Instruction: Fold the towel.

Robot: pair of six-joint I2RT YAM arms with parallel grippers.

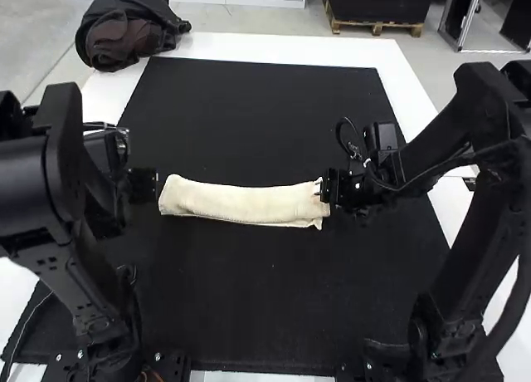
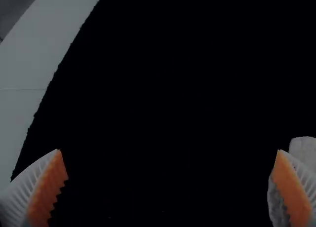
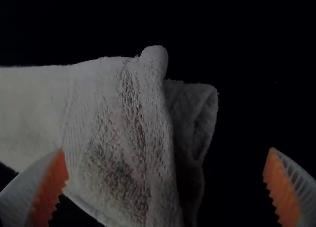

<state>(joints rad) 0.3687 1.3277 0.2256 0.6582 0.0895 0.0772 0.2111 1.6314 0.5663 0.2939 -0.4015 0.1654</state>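
Evidently the towel point(image 1: 241, 203) is partly folded: it lies as a long narrow strip on the black mat point(image 1: 249, 324), running from nine o'clock to three in the high view. Its three o'clock end is uneven, a lower layer poking out past the upper. The left gripper point(image 2: 169, 151), at nine o'clock of the strip, and the right gripper point(image 3: 167, 150), at three, both have fingers spread, pinching nothing. Bringing the ends together probably remains, then some squaring up.
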